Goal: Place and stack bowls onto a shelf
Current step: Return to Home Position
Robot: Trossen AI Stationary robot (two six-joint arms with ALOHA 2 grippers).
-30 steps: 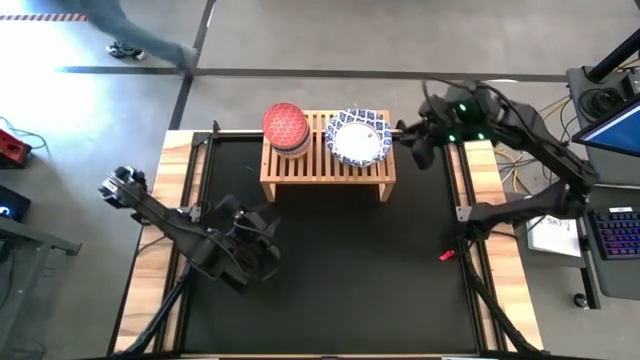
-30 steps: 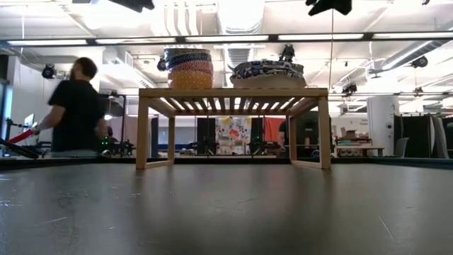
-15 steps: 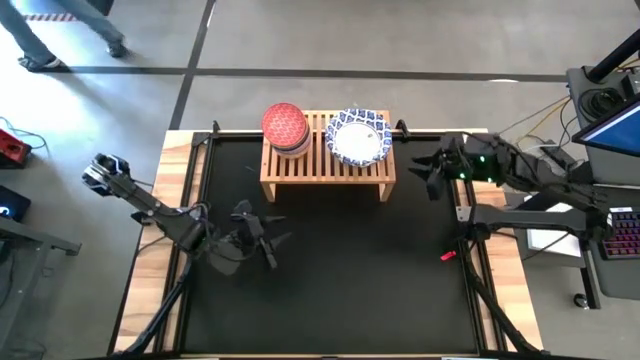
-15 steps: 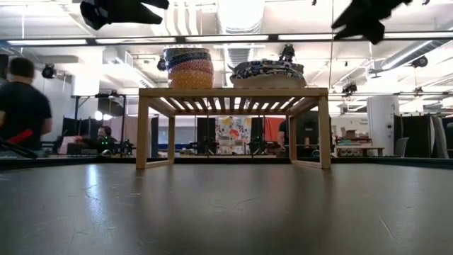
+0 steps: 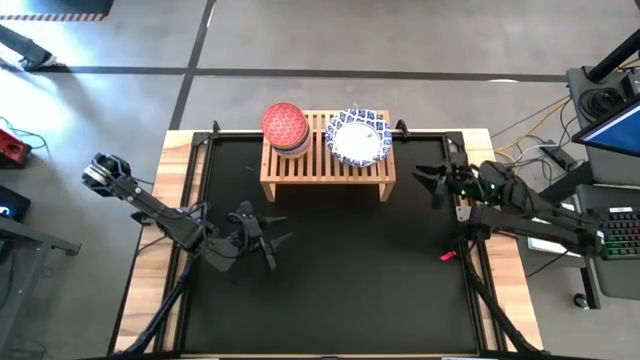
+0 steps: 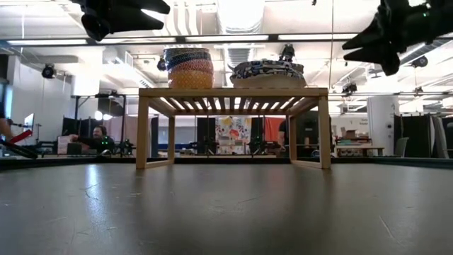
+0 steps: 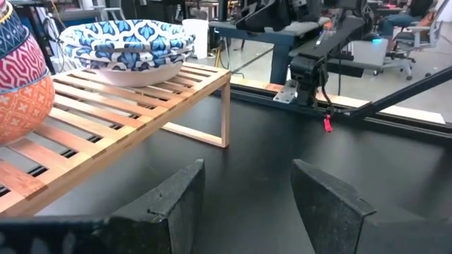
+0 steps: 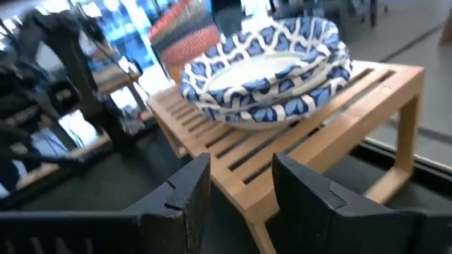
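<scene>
The light-wood shelf (image 5: 328,160) stands on its two side legs at the far middle of the black table. On its slatted top sit a stack of small bowls with a red one on top (image 5: 285,128) and a stack of wide white bowls with blue-patterned rims (image 5: 357,138). My left gripper (image 5: 272,243) is open and empty above the table, near and left of the shelf. My right gripper (image 5: 428,182) is open and empty just right of the shelf's right leg. The left wrist view shows the shelf (image 7: 141,106) and both stacks ahead of the fingers.
A small red object (image 5: 446,255) lies by the table's right rail. A keyboard and cables (image 5: 620,235) are beyond the right edge. The black mat (image 5: 340,290) stretches in front of the shelf. People show in the room behind (image 6: 95,134).
My right gripper has gone down and toward the near edge, from beside the shelf's far right corner to beside its right leg. My left gripper has gone down and a little toward the table's left, then kept still. The bowls and shelf have not moved.
</scene>
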